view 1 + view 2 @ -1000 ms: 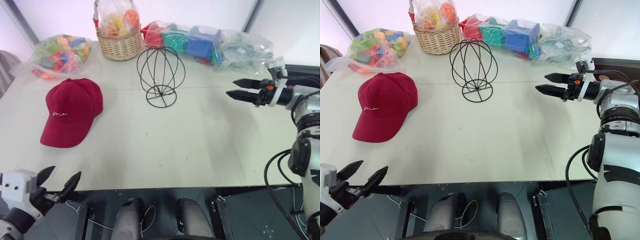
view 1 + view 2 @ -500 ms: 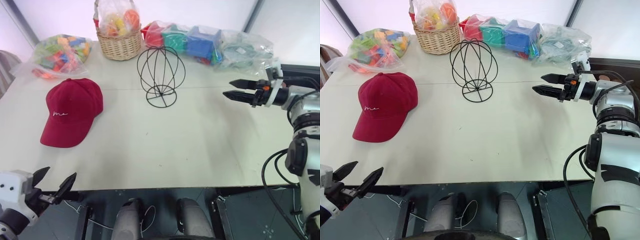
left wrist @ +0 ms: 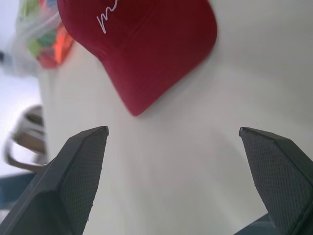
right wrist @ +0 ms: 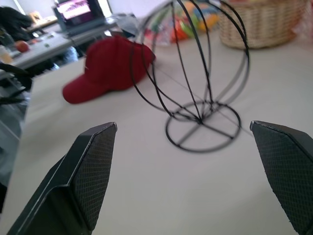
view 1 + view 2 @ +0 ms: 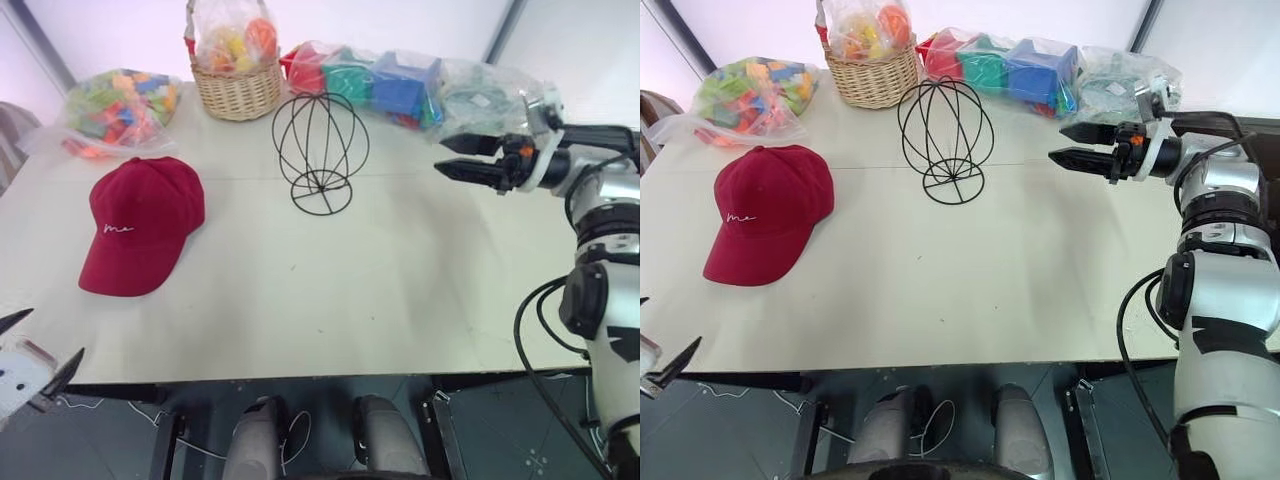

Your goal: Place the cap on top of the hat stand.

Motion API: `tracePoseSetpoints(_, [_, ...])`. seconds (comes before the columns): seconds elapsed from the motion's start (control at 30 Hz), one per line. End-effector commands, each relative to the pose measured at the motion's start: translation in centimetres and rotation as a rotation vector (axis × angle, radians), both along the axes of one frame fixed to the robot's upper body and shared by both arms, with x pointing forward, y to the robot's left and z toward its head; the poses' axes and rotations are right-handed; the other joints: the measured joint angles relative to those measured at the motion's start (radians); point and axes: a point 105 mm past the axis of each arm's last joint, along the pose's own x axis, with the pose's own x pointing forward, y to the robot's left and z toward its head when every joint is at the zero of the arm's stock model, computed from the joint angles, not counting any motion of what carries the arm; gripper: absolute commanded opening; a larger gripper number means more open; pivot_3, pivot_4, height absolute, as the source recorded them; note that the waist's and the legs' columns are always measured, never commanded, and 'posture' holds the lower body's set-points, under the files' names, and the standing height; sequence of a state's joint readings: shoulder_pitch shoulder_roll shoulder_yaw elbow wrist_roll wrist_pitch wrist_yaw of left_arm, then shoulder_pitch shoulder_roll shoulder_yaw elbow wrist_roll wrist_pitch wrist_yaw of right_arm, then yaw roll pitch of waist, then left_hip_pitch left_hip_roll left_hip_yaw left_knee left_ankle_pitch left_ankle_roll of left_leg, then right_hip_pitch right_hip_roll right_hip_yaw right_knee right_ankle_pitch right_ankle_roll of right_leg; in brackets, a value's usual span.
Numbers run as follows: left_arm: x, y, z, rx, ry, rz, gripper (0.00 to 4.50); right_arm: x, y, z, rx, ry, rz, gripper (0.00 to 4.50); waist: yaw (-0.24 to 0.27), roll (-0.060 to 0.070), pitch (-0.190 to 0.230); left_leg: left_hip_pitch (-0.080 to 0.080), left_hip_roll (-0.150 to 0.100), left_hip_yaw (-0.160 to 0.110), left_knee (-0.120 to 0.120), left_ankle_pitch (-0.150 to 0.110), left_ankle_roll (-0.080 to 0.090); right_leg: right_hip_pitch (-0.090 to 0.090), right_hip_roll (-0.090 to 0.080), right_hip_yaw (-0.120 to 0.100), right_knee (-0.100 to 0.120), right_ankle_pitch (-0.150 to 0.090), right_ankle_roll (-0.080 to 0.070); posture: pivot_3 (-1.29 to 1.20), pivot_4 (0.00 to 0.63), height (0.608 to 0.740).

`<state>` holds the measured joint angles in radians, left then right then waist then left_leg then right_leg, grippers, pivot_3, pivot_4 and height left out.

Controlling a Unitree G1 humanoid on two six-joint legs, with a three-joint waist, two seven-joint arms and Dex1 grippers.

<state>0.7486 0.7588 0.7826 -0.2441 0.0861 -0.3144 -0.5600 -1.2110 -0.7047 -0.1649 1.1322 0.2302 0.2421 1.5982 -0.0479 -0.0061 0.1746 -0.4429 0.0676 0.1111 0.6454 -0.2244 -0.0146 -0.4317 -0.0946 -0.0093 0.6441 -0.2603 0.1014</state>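
White table (image 5: 330, 290) fills most of the scene, faint seam across it around mid-depth. Wicker basket (image 5: 237, 88) at 12 o'clock, bagged contents inside. Bag of colourful blocks (image 5: 120, 105) at 10 o'clock, more bagged toys (image 5: 400, 85) at 1 o'clock. Pale wall (image 5: 400, 25) behind with grey diagonal strips at both far corners. Dark floor (image 5: 480, 420) under the near edge, cables lying on it. Light bright and even.

Bright, even light; backdrop behind table (image 5: 400, 270) washed out. Shadows soft & faint. Head views sharp. Left wrist view fairly sharp; far background soft. Right wrist view soft, hat stand (image 4: 200, 73) wires blurred.
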Motion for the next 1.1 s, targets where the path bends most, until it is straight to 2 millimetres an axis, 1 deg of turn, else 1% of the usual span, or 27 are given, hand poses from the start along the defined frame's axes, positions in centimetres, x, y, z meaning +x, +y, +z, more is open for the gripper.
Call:
tracePoseSetpoints(0.03, [0.5, 1.0, 0.6, 0.235, -0.036, -0.103, 4.49, -0.7, 1.0, 1.8, 0.042, -0.065, 0.067, 4.50, 0.000, 0.000, 0.000, 0.000, 0.000, 0.001, 0.000, 0.000, 0.000, -0.001, -0.001, 0.000, 0.000, 0.000, 0.000, 0.00, 0.150, 0.740])
tracePoseSetpoints(0.13, [1.9, 1.3, 0.0, 0.374, -0.065, -0.204, 4.49, -1.4, 1.5, 1.9, 0.085, -0.053, 0.104, 4.50, 0.004, 0.000, 0.000, -0.001, 0.000, 0.002, -0.001, -0.002, 0.000, -0.002, -0.003, 0.000, 0.001, 0.000, -0.001, 0.00, 0.150, 0.740])
tracePoseSetpoints(0.23, [3.3, 1.8, -0.7, 0.442, -0.078, -0.272, 4.49, -2.2, 1.4, 1.6, 0.097, -0.038, 0.101, 4.50, 0.007, 0.000, 0.000, -0.001, 0.000, 0.003, -0.001, -0.002, 0.001, -0.003, -0.005, 0.000, 0.001, 0.000, -0.001, 0.00, 0.150, 0.740])
tracePoseSetpoints(0.43, [5.5, 3.1, -2.7, 0.481, -0.068, -0.318, 4.49, -3.5, 0.7, 1.9, 0.090, -0.028, 0.077, 4.50, 0.002, 0.000, 0.000, -0.002, 0.000, 0.006, -0.001, -0.002, 0.001, -0.005, -0.004, 0.000, 0.003, 0.001, 0.002, 0.00, 0.150, 0.740])
tracePoseSetpoints(0.53, [6.7, 3.1, -3.2, 0.501, -0.080, -0.348, 4.49, -4.0, 0.7, 2.2, 0.087, -0.035, 0.072, 4.50, 0.003, 0.000, 0.000, -0.002, 0.000, 0.008, -0.002, -0.002, 0.001, -0.007, -0.004, 0.000, 0.004, 0.002, 0.002, 0.00, 0.150, 0.740])
tracePoseSetpoints(0.7, [8.1, 2.7, -4.1, 0.540, -0.096, -0.405, 4.49, -4.4, 0.7, 2.4, 0.087, -0.038, 0.054, 4.50, 0.012, 0.001, -0.001, -0.001, 0.000, 0.009, -0.002, -0.002, 0.001, -0.007, -0.003, 0.000, 0.005, 0.002, 0.003, 0.00, 0.150, 0.740])
tracePoseSetpoints(0.83, [9.5, 2.3, -4.6, 0.568, -0.126, -0.432, 4.49, -4.5, 0.6, 2.4, 0.091, -0.038, 0.044, 4.50, 0.035, 0.004, -0.003, -0.001, 0.000, 0.010, 0.000, -0.002, 0.001, -0.006, -0.004, 0.000, 0.006, 0.002, 0.003, 0.00, 0.150, 0.740])
tracePoseSetpoints(0.93, [10.8, 0.9, -4.9, 0.575, -0.168, -0.481, 4.49, -4.4, 0.6, 2.4, 0.093, -0.038, 0.033, 4.50, 0.050, 0.006, -0.004, -0.001, -0.001, 0.010, 0.000, -0.002, 0.001, -0.006, -0.003, 0.000, 0.006, 0.002, 0.003, 0.00, 0.150, 0.740])
tracePoseSetpoints(1.03, [11.7, 0.0, -5.2, 0.578, -0.195, -0.516, 4.49, -4.3, 0.6, 2.4, 0.094, -0.038, 0.028, 4.50, 0.062, 0.007, -0.004, -0.001, -0.001, 0.011, 0.001, -0.002, 0.001, -0.006, -0.004, 0.000, 0.006, 0.002, 0.003, 0.00, 0.150, 0.740])
tracePoseSetpoints(1.1, [12.6, -1.2, -5.3, 0.571, -0.225, -0.550, 4.49, -4.2, 0.7, 2.4, 0.093, -0.037, 0.028, 4.50, 0.068, 0.008, -0.005, -0.001, -0.001, 0.011, 0.001, -0.002, 0.001, -0.005, -0.004, 0.000, 0.006, 0.002, 0.003, 0.00, 0.150, 0.740])
